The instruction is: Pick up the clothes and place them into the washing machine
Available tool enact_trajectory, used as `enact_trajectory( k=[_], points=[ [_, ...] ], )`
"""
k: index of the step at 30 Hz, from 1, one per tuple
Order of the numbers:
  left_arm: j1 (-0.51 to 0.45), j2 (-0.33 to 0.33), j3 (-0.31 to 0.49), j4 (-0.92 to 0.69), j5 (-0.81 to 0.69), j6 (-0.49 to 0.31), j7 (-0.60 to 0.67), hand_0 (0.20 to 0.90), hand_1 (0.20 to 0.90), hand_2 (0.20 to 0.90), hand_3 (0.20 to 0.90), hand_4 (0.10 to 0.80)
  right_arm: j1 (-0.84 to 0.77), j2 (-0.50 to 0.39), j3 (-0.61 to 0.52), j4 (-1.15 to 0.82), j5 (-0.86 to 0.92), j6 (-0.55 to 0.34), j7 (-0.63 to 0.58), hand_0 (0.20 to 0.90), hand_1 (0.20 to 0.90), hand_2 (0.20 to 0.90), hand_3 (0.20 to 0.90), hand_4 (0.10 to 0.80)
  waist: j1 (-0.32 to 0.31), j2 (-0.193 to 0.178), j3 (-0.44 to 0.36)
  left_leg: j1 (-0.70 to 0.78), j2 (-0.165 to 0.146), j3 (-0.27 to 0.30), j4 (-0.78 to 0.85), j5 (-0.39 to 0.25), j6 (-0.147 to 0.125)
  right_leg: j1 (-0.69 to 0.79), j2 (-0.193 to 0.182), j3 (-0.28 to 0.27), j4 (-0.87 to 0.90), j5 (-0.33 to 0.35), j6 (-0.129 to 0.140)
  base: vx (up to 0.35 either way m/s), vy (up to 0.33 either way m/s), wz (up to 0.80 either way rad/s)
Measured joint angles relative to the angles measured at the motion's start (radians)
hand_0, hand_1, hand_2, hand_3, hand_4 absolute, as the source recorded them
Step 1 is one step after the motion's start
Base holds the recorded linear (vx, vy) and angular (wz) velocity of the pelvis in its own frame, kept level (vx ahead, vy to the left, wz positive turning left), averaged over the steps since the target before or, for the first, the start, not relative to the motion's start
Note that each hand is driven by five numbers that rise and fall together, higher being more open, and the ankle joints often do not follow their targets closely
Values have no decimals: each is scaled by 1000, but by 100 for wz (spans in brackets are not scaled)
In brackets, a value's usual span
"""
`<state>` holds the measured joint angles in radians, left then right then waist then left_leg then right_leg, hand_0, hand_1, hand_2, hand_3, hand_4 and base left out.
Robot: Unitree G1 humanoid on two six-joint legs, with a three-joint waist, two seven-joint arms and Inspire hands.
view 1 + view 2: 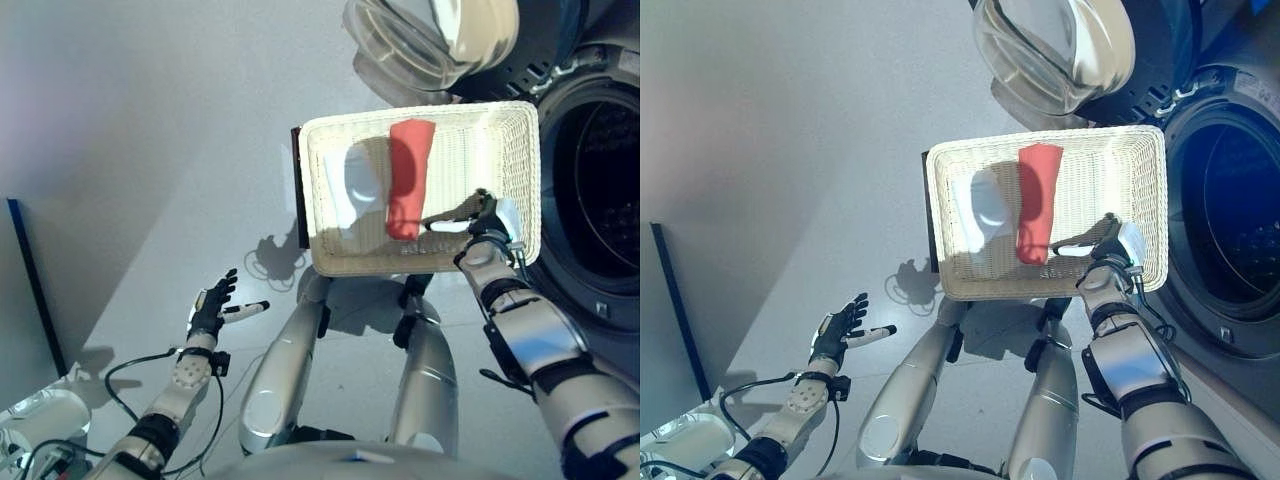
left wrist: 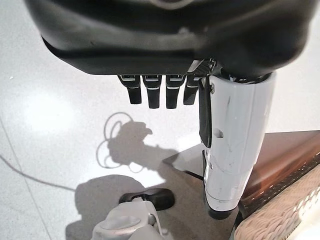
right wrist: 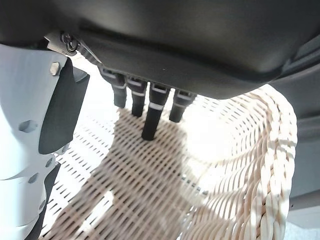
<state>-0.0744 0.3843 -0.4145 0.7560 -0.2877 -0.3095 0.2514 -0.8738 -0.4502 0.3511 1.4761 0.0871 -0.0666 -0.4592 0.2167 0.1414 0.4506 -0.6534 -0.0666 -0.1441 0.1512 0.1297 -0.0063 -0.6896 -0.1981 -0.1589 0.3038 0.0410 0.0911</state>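
A white wicker basket (image 1: 420, 268) stands in front of the washing machine. Inside it a red cloth (image 1: 408, 175) lies lengthwise in the middle, with a white cloth (image 1: 355, 185) to its left. My right hand (image 1: 485, 225) is inside the basket by its right front corner, to the right of the red cloth and apart from it. In the right wrist view its fingers (image 3: 150, 112) point straight over the bare woven bottom and hold nothing. Low on the left, my left hand (image 1: 210, 308) hangs over the floor with its fingers (image 2: 155, 92) spread and empty.
The washing machine's dark drum opening (image 1: 600, 190) is right of the basket, and its round glass door (image 1: 430, 40) stands swung open behind it. A dark board (image 2: 280, 155) sticks out under the basket's left side. A blue-edged panel (image 1: 30, 280) stands far left.
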Motion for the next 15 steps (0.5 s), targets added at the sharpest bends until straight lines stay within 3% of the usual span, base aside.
enact_trajectory(
  k=[15],
  points=[
    [-1, 0, -3, 3, -1, 0, 4, 900, 900, 900, 900, 800, -7, -8, -1, 9, 45, -1, -40, 900, 900, 900, 900, 800, 16, 0, 0, -18, -1, -27, -17, 7, -10, 0, -4, -32, -12, -7, 4, 24, 1, 6]
  ],
)
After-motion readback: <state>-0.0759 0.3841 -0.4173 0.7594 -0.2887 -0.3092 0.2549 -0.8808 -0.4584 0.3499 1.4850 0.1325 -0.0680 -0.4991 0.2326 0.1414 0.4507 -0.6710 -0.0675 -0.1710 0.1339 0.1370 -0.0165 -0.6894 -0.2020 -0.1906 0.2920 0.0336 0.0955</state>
